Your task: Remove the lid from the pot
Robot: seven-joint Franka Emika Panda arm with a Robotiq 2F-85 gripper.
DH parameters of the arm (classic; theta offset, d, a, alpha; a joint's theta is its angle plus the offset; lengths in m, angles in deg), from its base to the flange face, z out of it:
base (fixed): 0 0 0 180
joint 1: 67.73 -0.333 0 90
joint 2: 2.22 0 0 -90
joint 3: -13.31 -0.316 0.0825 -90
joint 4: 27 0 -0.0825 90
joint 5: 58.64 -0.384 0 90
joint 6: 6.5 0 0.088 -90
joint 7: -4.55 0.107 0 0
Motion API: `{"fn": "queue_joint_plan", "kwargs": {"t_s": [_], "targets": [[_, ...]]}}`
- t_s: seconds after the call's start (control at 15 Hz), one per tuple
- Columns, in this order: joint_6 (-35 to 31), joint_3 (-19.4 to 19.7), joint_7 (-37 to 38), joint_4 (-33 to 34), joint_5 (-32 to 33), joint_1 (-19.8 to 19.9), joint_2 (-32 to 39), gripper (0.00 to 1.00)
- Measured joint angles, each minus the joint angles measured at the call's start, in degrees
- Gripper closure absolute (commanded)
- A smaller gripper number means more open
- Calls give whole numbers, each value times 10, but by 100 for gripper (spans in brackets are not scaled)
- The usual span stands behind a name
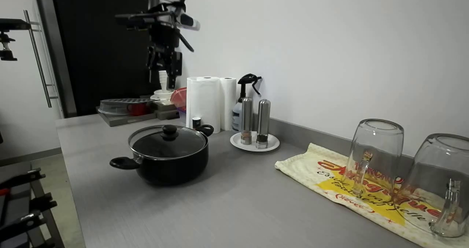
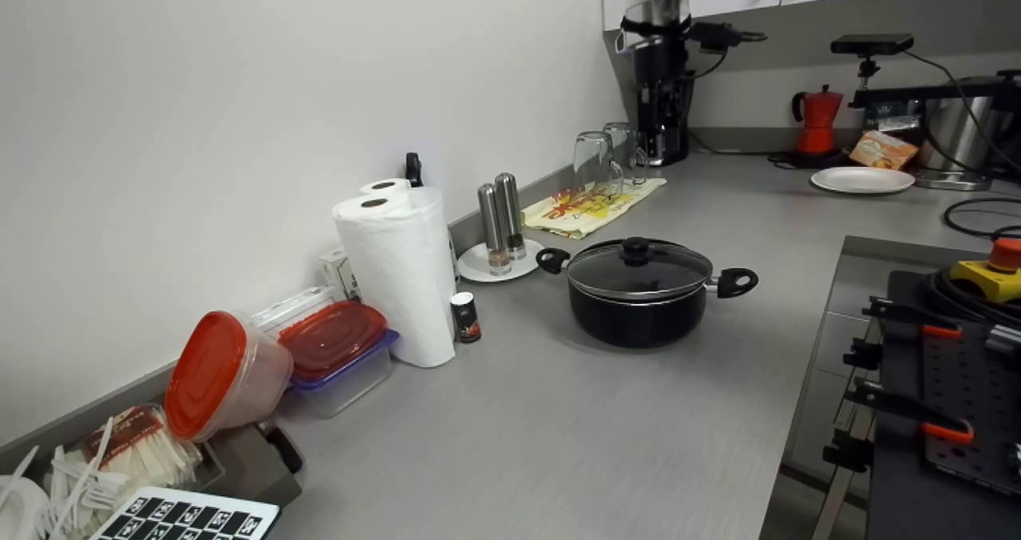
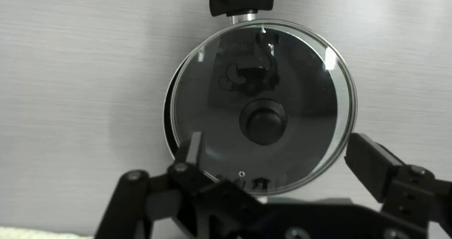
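The black pot (image 1: 172,171) stands on the grey counter with the glass lid (image 1: 155,145) resting on it; both also show in an exterior view, pot (image 2: 638,325) and lid (image 2: 598,273). The lid has a black knob (image 3: 266,126) at its centre. In the wrist view the lid (image 3: 303,105) sits slightly off-centre, and a strip of pot rim (image 3: 167,115) shows at its left. My gripper (image 3: 275,136) is open and empty, pointing down. In both exterior views the gripper (image 1: 161,80) (image 2: 666,153) is high above the counter, apart from the lid.
A white plate (image 1: 271,145) with two steel grinders, paper towel rolls (image 1: 205,101) and a small black shaker (image 2: 465,317) stand near the pot by the wall. Glass mugs (image 1: 377,149) stand on a yellow-printed cloth (image 1: 315,167). Plastic containers (image 2: 335,348) stand along the wall.
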Motion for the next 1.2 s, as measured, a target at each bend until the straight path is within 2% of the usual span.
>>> {"fn": "queue_joint_plan", "kwargs": {"t_s": [0.33,0.67,1.2], "targets": [[6,-18,0,49,-38,15,119,0],[27,-40,15,128,-41,21,215,0],[84,-49,31,228,-41,31,293,0]]}}
